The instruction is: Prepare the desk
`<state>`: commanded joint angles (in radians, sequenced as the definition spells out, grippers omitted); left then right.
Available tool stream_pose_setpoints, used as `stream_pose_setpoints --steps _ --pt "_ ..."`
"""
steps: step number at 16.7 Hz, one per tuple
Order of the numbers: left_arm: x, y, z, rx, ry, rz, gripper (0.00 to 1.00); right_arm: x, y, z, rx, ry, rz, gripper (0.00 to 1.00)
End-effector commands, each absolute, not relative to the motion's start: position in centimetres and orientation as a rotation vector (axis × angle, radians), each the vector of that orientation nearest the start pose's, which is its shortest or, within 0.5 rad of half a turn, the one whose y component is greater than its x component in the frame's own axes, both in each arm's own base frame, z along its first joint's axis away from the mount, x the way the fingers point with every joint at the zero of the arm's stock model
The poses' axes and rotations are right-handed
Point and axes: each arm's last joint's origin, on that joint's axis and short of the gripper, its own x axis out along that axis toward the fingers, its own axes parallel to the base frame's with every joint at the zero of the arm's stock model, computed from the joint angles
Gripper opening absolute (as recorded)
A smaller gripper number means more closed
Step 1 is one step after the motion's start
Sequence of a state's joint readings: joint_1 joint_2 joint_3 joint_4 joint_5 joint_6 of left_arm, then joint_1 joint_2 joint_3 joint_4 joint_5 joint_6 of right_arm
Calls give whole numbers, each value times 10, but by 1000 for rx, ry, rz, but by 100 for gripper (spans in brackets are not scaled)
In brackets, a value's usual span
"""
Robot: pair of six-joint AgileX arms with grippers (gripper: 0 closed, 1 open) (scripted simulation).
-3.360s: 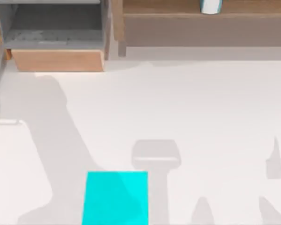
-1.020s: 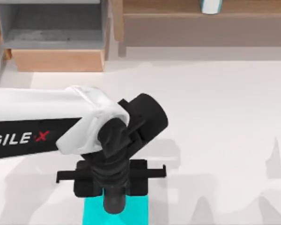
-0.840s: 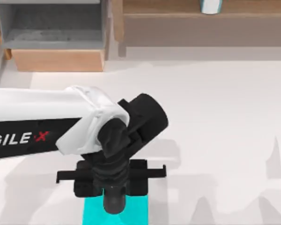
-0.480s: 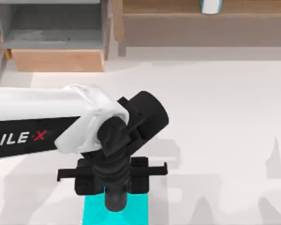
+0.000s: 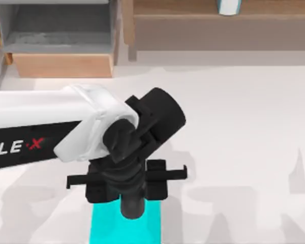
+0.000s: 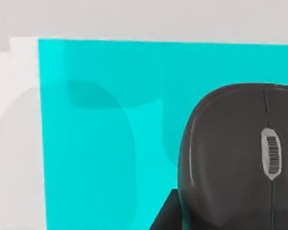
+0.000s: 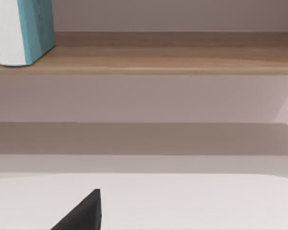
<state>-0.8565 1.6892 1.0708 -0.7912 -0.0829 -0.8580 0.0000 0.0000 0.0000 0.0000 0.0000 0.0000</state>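
— Item one, nearest the lower edge of the top view?

— Cyan pad [image 5: 104,229], flat on the desk [image 5: 234,127]. Its near end was cut off by the frame and its far end was hidden under the wrist.

— Item two?

— Left gripper [image 5: 126,184], directly over the pad's far end. From above, its black body and cross bar hid most of what was beneath it.

— And what did it hold?

— A dark grey mouse [image 6: 235,158] with a scroll wheel, seen over the cyan pad in the left wrist view. One black finger [image 6: 167,216] lay against the mouse's side, and the other finger was beyond the frame edge. From what showed, the mouse was gripped. I could not tell whether the mouse touched the pad.

— Item three?

— Left arm [image 5: 35,127], a white link with white lettering on a black band. It entered from the left edge of the top view, with part of the lettering cut off.

— Item four, the desk itself?

— A plain white top spanning the whole middle of the top view and crossed by grey shadows.

— The right gripper [image 7: 84,213]?

— It showed as a black wedge at the lower edge of the right wrist view. I could not tell its state.

— Farthest entries?

— Upper left was a tan wooden box unit [image 5: 63,65] with a grey recess. Upper right was a wooden shelf [image 5: 218,30] carrying a white-and-teal book [image 7: 24,31], whose top was cut off.
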Motion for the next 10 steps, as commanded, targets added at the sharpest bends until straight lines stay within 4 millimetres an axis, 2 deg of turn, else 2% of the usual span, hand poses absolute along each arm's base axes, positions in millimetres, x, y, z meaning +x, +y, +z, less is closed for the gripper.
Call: stream_pose_setpoints --steps 6,10 --pt "206 -231 176 -81 1379 -60 0 106 -1 160 0 0 0 100" --pt "205 -231 172 -76 1385 -56 0 106 -1 160 0 0 0 100"
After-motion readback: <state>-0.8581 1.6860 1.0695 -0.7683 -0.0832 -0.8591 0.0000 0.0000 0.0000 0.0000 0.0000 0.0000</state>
